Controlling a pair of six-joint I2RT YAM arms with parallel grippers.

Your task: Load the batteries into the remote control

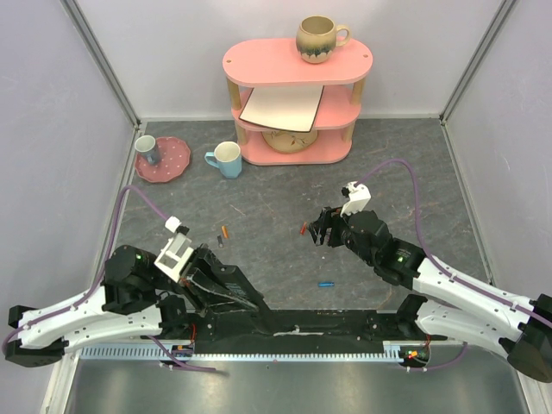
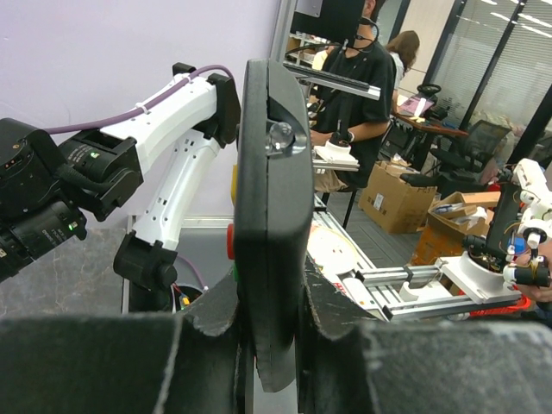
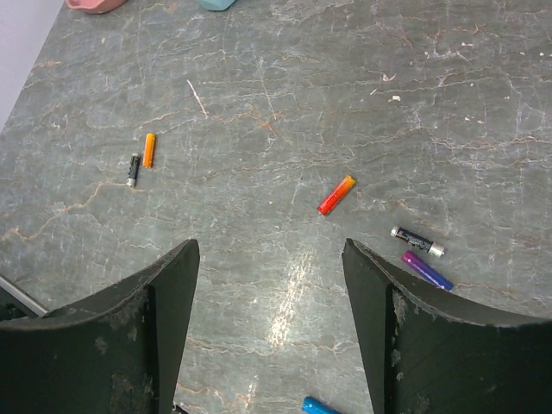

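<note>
Two claws: the left claw [image 2: 272, 304] is clamping the remote control [image 2: 267, 198]; the right claw [image 3: 269, 252] is hanging wide open above the counter [image 3: 259, 78], gripping nothing.
Remote control: it is standing on end between the left fingers, which are pinching it near its lower end. Its narrow edge is facing the wrist camera, and small coloured buttons are peeking out along one side.
Red-orange battery [image 3: 335, 194]: it is lying flat on the counter just beyond the gap between the right fingers, touching neither.
Blue battery [image 1: 325, 284]: it is lying on the counter between the two arms, closer to their bases.
Other batteries: an orange battery [image 3: 149, 149] and a black battery [image 3: 133, 169] are lying side by side. A black-and-silver battery [image 3: 417, 241] and a purple battery [image 3: 426, 270] are lying close together by the right-hand finger.
</note>
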